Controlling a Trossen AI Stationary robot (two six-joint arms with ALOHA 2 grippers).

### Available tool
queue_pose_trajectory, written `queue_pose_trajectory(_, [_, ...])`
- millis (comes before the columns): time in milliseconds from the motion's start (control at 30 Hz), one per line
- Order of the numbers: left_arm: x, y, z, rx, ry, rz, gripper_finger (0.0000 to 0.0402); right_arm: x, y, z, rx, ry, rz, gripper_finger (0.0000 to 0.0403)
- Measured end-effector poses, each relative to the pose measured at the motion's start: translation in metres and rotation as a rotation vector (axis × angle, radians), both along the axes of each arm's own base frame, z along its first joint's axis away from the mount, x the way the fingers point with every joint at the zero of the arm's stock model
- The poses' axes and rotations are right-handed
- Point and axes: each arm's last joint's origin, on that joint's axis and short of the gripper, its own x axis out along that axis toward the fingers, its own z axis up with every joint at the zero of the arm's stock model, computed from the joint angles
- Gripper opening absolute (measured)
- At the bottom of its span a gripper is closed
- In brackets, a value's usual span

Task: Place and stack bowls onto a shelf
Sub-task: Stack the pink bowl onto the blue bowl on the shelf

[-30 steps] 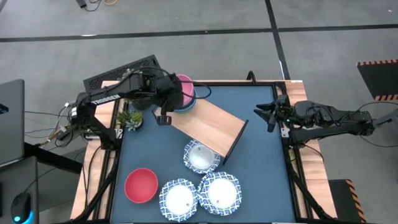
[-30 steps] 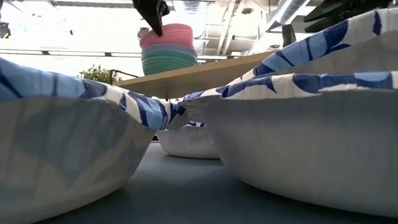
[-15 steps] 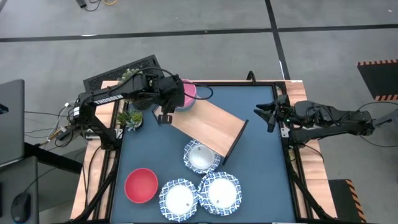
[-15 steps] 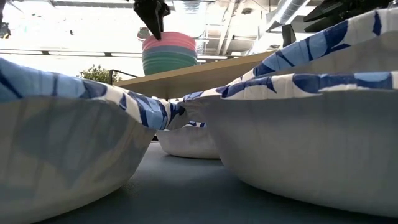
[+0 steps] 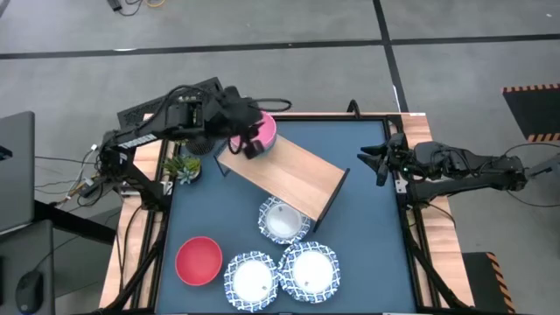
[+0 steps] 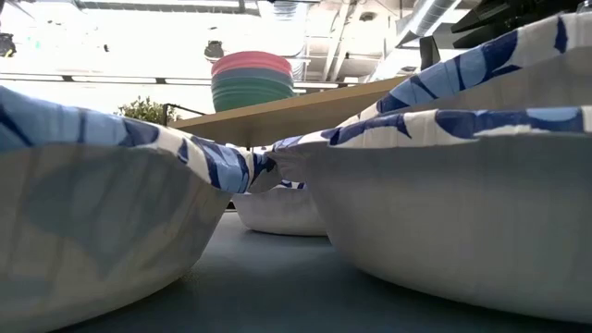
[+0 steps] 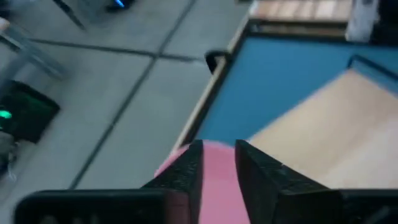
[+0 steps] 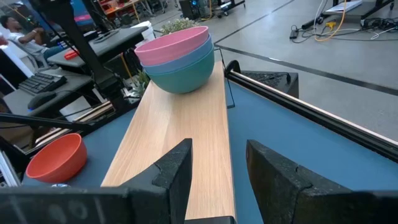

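Red bowl and three white blue-rimmed bowls sit along the table's near edge, while the left gripper, fingers slightly spread and empty, hovers over the pink bowl nested in the green bowl at the shelf's far-left end, and the right gripper waits spread at the table's right edge.

two dark jointed arms with black cables (white lettering along the left one).

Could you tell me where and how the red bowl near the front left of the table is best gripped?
The red bowl sits upright and open, apart from the patterned bowls, so its thin rim is probably the best hold. I would come straight down with the left gripper, one finger inside the wall and one outside, on the side away from its neighbours.
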Motion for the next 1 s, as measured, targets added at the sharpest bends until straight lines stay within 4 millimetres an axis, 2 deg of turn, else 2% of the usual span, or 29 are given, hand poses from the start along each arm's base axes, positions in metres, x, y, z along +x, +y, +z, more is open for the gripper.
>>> queue_pose_trajectory(67, [0.007, -0.008, -0.008, 0.04, 0.0, 0.047, 0.0053, 0.0, 0.0, 0.0, 0.0, 0.002, 0.0, 0.0177])
queue_pose_trajectory(267, [0.024, -0.03, -0.053, 0.05, -0.017, 0.175, 0.0006, -0.001, 0.0, -0.002, -0.002, 0.025, 0.0, 0.0177])
queue_pose_trajectory(533, [0.033, -0.039, -0.1, 0.066, -0.058, 0.284, 0.0002, -0.001, 0.0, -0.003, -0.018, 0.04, 0.005, 0.0177])
queue_pose_trajectory(733, [0.034, -0.039, -0.115, 0.027, -0.06, 0.299, 0.0001, -0.001, 0.0, -0.003, -0.018, 0.04, 0.005, 0.0177])
queue_pose_trajectory(1000, [0.033, -0.036, -0.116, -0.021, -0.051, 0.278, 0.0001, -0.001, 0.0, -0.003, -0.017, 0.04, 0.005, 0.0177])
